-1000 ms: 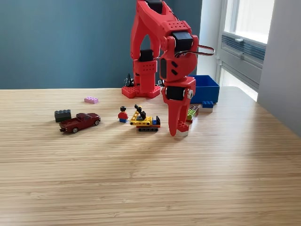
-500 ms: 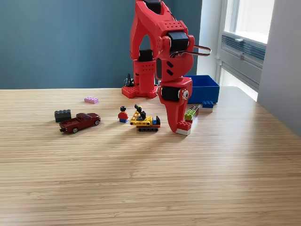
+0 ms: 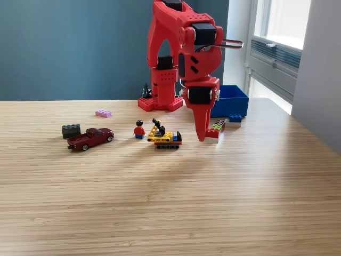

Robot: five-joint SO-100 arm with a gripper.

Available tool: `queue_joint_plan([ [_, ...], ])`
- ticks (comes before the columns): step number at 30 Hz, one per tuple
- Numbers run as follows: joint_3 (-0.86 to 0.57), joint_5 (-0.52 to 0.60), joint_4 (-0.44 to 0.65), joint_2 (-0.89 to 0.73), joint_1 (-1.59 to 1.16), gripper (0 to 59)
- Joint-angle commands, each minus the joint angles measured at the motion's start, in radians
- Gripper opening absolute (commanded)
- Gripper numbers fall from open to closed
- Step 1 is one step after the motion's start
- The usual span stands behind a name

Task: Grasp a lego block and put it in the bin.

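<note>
Nearest the camera lies bare wooden table (image 3: 170, 202), pale and straight-grained, running back to a blue wall (image 3: 69, 48) with a bright window (image 3: 282, 26) at the exterior view's right.

My claw (image 3: 202, 136) points straight down, its tip close above the wood. Clamped at its tip, toward the exterior view's right, is a small lego block (image 3: 213, 133), red on top with a pale underside, and it looks lifted just clear of the table. My fingers are drawn together on it.

Just beside it stands a stack of bricks (image 3: 218, 126) with a green one showing, and beyond that a blue brick (image 3: 235, 118). Toward the exterior view's left sit a yellow tracked vehicle (image 3: 164, 138), a minifigure (image 3: 139, 129), a dark red toy truck (image 3: 90, 138), a dark grey brick (image 3: 71, 130) and a pink brick (image 3: 103, 113).

Farther back, behind my claw, is the bin (image 3: 234, 98), bright blue, square and low-walled. From this angle I cannot see inside it. My red base (image 3: 160, 102) stands at the exterior view's left of the bin, near the wall.
</note>
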Motion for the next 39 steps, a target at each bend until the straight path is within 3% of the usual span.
queue_joint_plan([
  [1,-0.216,-0.138,0.132,0.032,-0.041,0.1],
  [6,-0.377,-0.285,0.333,0.034,-0.132,0.1],
  [12,-0.399,-0.376,0.466,0.029,-0.319,0.0],
  [26,-0.356,-0.259,0.515,0.021,-0.807,0.0],
  [39,-0.173,-0.281,0.575,0.034,-0.976,0.0],
])
